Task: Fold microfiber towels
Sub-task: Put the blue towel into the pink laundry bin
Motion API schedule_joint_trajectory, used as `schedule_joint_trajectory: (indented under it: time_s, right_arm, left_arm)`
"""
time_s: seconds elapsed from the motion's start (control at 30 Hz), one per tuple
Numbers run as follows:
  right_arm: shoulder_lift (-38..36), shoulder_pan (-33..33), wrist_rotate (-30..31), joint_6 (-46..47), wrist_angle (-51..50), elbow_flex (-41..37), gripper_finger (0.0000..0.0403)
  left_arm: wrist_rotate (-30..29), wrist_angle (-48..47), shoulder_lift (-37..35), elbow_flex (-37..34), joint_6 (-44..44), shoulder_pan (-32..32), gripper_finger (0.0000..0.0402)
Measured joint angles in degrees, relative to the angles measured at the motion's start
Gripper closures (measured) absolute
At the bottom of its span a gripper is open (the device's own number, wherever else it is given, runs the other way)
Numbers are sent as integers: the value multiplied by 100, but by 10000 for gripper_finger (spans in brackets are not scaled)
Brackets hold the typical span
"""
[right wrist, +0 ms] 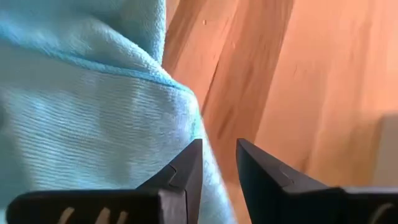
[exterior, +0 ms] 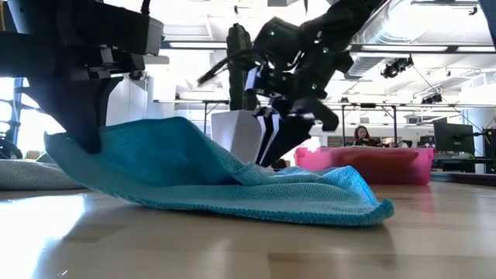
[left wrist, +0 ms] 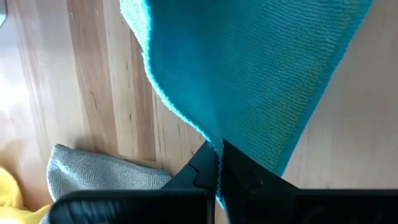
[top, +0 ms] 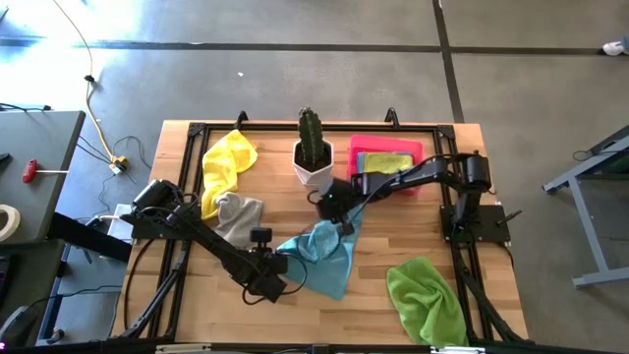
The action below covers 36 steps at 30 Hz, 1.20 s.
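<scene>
Left gripper (left wrist: 217, 171), lower centre-left of the high view, pinched fully shut on one corner of the blue towel (top: 324, 256); fabric seen running straight down between the closed fingers in the left wrist view. Right gripper (top: 339, 208), just right of that at frame centre, down at the towel's opposite corner, fingers narrowly parted in the right wrist view with the cloth edge lying against one of them; whether anything is truly gripped there cannot tell. Blue towel draped between the two, humped and rumpled on the table in the low view, not yet laid flat or doubled over. As for progress, going across the high view: yellow towel (top: 226, 162) crumpled at upper left, grey towel (top: 239, 216) bunched just below it, blue one in hand at centre, what looks like a folded green-yellow cloth on top of a blue-grey one already resting in the pink tray (top: 356, 146) at upper right, lime towel (top: 425, 295) heaped at lower right. Judged early on: two possibly done, four left.
</scene>
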Motion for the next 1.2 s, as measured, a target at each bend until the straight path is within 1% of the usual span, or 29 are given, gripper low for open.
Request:
schedule_joint_trajectory:
  time_s: [0.07,0.13,0.2,0.23,0.33,0.43,0.53,0.63,0.87,1.0,1.2]
  right_arm:
    - [-1,-144,-295,512,-100,0,311]
    - [-1,-277,-840,866,-240,0,302]
    - [-1,-359,-1377,1025,-208,0,285]
    - [-1,-358,-1552,1042,-131,0,274]
    - [-1,-291,-1774,838,244,0,240]
    - [-1,-134,-1987,-46,468,0,220]
    - [-1,144,-2043,-1209,466,0,219]
    - [-1,390,-1875,-1856,481,0,229]
    - [166,594,-1900,-1879,844,10,234]
    - [334,679,-1904,-1880,294,355,234]
    - [680,743,-1938,-1936,-680,1164,235]
  left_arm:
    - [-6,2,-1,0,-1,0,401]
    - [-6,2,-1,0,-1,0,401]
    - [-6,7,0,0,-1,0,401]
    - [-6,9,0,0,-1,0,401]
    - [-11,11,0,0,-1,0,401]
    - [-48,11,1,0,-1,0,401]
    - [-48,11,-1,0,-1,0,401]
    - [-48,9,1,0,-1,0,401]
    - [-46,4,-1,0,-1,0,401]
    - [9,-2,-1,0,-1,1,401]
    - [18,-7,1,0,-1,0,401]
